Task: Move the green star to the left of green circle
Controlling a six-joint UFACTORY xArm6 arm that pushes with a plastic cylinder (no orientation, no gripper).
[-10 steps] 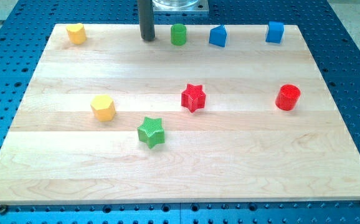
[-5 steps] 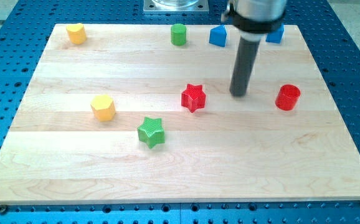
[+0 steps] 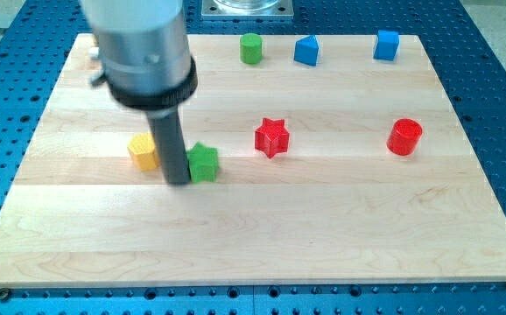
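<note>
A pale wooden tabletop (image 3: 323, 227) fills most of the view, made of long planks laid side by side, with the grain running from the view's left to the view's right. Its edges narrow slightly toward the view's top. It rests on a blue metal base (image 3: 498, 79) covered in a regular grid of small round holes, which shows on every side of the wood. At the view's top centre sits a grey metal plate (image 3: 247, 9). The light is even and bright, with soft shadows.

I see a pale wood-grain counter (image 3: 323, 227), a green star (image 3: 204, 163) and green circle (image 3: 251, 48), a red star (image 3: 271, 137), and my dark tip (image 3: 179, 181).
</note>
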